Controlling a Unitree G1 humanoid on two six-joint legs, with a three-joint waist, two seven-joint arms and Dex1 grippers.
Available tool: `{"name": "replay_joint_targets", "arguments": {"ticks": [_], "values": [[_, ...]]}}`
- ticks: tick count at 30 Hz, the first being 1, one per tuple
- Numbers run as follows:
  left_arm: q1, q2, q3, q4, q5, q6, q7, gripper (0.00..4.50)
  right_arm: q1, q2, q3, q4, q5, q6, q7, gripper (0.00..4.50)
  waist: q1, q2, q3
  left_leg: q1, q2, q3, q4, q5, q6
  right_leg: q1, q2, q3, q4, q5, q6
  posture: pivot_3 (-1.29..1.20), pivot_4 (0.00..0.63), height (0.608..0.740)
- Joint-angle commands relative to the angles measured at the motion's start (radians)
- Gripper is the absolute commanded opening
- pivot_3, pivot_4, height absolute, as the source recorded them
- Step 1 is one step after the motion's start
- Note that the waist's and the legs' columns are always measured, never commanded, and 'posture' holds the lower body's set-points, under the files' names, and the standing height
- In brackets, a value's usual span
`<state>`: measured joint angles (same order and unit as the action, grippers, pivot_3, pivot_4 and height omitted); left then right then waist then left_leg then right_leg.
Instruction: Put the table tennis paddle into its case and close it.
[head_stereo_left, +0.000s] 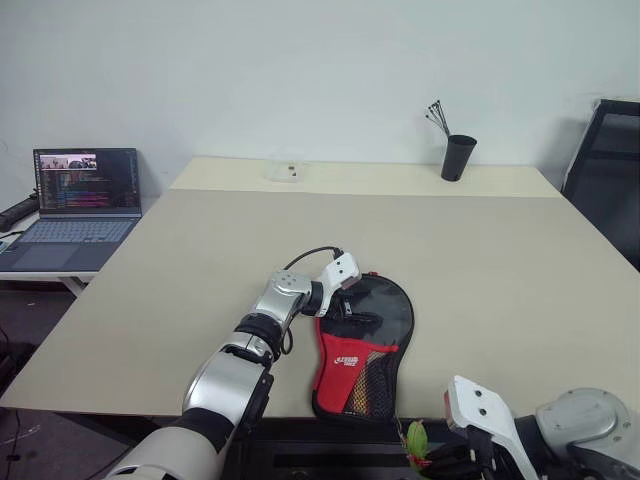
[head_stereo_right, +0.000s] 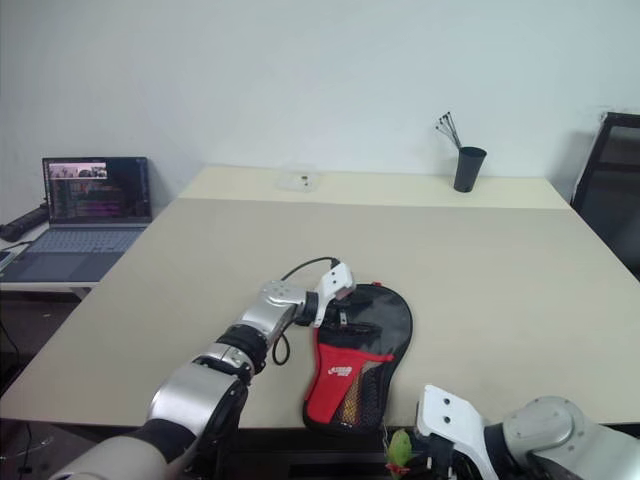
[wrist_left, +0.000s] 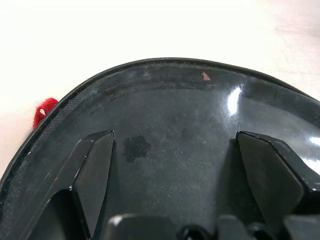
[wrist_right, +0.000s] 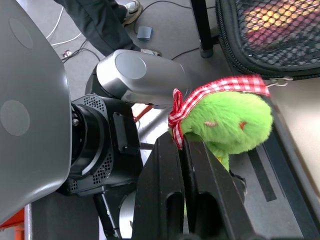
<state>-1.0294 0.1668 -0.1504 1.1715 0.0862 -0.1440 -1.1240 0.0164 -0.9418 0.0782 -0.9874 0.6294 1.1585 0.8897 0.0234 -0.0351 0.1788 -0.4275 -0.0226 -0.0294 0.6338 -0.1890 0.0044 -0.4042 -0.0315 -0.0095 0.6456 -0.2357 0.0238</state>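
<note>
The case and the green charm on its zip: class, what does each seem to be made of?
The case: apparently glossy clear plastic over the round end, which shows a bright glare, with red fabric and black mesh below. The green charm: fuzzy plush, probably synthetic, tied with a red-and-white checked ribbon.

Silver-grey rounded shells are covering the left arm (head_stereo_left: 235, 375), black rings are separating its segments, a black cable is looping over its white wrist block, and both grippers' fingers (wrist_left: 95, 170) are showing glossy black

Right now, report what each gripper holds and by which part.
Right gripper: jaws shut on the green tag hanging from the case, gripped at its red checked ribbon. Left gripper: jaws open over the case, holding nothing.
</note>
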Motion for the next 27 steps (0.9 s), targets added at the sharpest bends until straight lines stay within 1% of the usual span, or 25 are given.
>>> {"name": "replay_joint_targets", "arguments": {"ticks": [1,3,6,9,10,11,12,13,16,17,19,21,24,27], "values": [[0.012,-0.008,-0.013,0.011,0.015,0.001,0.007,4.26,-0.009,-0.010,0.034,-0.046,0.018,-0.030,-0.020,0.02,0.000,0.000,0.000,0.000,0.000,0.000,0.000,0.000,0.000,0.000,0.000,0.000,0.000,0.000,0.000,0.00,0.150,0.740],[0.013,-0.009,-0.013,0.009,0.015,0.001,0.008,4.26,-0.014,-0.011,0.038,-0.028,0.009,-0.042,-0.038,0.02,0.000,0.000,0.000,0.000,0.000,0.000,0.000,0.000,0.000,0.000,0.000,0.000,0.000,0.000,0.000,0.00,0.150,0.740],[0.014,-0.010,-0.012,0.007,0.014,0.001,0.008,4.26,-0.023,-0.017,0.005,-0.005,0.032,-0.044,-0.039,0.66,0.000,0.000,0.000,0.000,0.000,0.000,0.000,0.000,0.000,0.000,0.000,0.000,0.000,0.000,0.000,0.00,0.150,0.740],[0.016,-0.012,-0.012,0.006,0.013,0.001,0.009,4.26,-0.045,-0.019,-0.054,0.008,0.085,-0.037,-0.030,1.68,0.000,0.000,0.000,0.000,0.000,0.000,0.001,0.000,0.000,0.000,0.000,0.000,0.000,0.000,0.000,0.00,0.150,0.740],[0.016,-0.013,-0.012,0.005,0.013,0.001,0.009,4.26,-0.059,-0.019,-0.082,0.013,0.115,-0.029,-0.027,2.07,0.000,0.000,0.000,0.000,0.000,0.000,0.001,0.000,0.000,0.000,0.000,0.000,0.000,0.000,0.000,0.00,0.150,0.740],[0.016,-0.014,-0.012,0.004,0.013,0.001,0.010,4.26,-0.071,-0.020,-0.107,0.015,0.145,-0.022,-0.026,2.37,0.000,0.000,0.000,0.000,0.000,0.000,0.001,0.000,0.000,0.000,0.000,0.000,0.001,0.000,0.000,0.00,0.150,0.740],[0.016,-0.014,-0.012,0.004,0.013,0.001,0.011,4.26,-0.087,-0.021,-0.140,0.017,0.190,-0.009,-0.024,2.80,0.000,0.000,0.000,0.000,0.000,0.000,0.002,0.000,0.000,0.001,0.000,0.000,0.001,0.000,0.000,0.00,0.150,0.740],[0.016,-0.015,-0.012,0.004,0.012,0.001,0.012,4.26,-0.100,-0.022,-0.167,0.019,0.231,0.001,-0.025,3.10,0.000,0.000,0.000,0.000,0.000,0.000,0.002,0.000,0.000,0.001,0.000,0.000,0.001,0.000,0.000,0.00,0.150,0.740],[0.017,-0.018,-0.011,0.002,0.011,0.001,0.015,4.26,-0.166,0.000,-0.240,0.055,0.367,0.029,-0.071,4.20,0.000,0.000,0.000,0.000,0.000,-0.001,0.002,0.000,0.000,0.001,0.000,0.000,0.001,0.000,0.000,0.00,0.150,0.740],[0.018,-0.019,-0.010,0.001,0.010,0.001,0.015,4.26,-0.198,0.014,-0.247,0.090,0.386,0.034,-0.097,4.47,0.000,0.000,0.000,0.000,0.000,-0.001,0.002,0.000,0.000,0.001,0.000,0.000,0.001,0.000,0.000,0.00,0.150,0.740],[0.020,-0.019,-0.007,-0.005,0.006,0.000,0.014,4.26,-0.267,0.053,-0.237,0.187,0.370,0.041,-0.163,4.47,-0.001,0.000,0.000,0.000,0.000,0.000,0.002,0.000,0.000,0.001,-0.001,0.000,0.001,0.001,0.000,0.00,0.150,0.740],[0.022,-0.013,-0.004,-0.021,-0.001,-0.003,0.000,4.26,-0.303,0.087,-0.226,0.257,0.345,0.044,-0.223,4.47,-0.001,0.000,0.000,0.000,0.000,0.000,0.002,0.000,0.000,0.001,-0.002,0.000,0.001,0.001,0.000,0.00,0.150,0.740],[0.030,0.014,0.017,-0.074,-0.034,-0.001,-0.043,4.26,-0.326,0.115,-0.191,0.331,0.281,0.005,-0.264,4.47,-0.001,0.000,0.000,-0.003,0.000,0.001,0.002,0.000,0.000,0.000,-0.003,0.000,0.001,0.001,-0.001,0.00,0.150,0.740],[0.055,0.060,0.045,-0.169,-0.079,0.019,-0.095,4.26,-0.345,0.128,-0.154,0.389,0.210,-0.057,-0.267,4.47,-0.005,0.001,0.000,-0.005,0.000,0.001,0.002,0.000,0.001,-0.002,-0.003,0.001,0.000,0.002,-0.004,0.00,0.150,0.740]]}}
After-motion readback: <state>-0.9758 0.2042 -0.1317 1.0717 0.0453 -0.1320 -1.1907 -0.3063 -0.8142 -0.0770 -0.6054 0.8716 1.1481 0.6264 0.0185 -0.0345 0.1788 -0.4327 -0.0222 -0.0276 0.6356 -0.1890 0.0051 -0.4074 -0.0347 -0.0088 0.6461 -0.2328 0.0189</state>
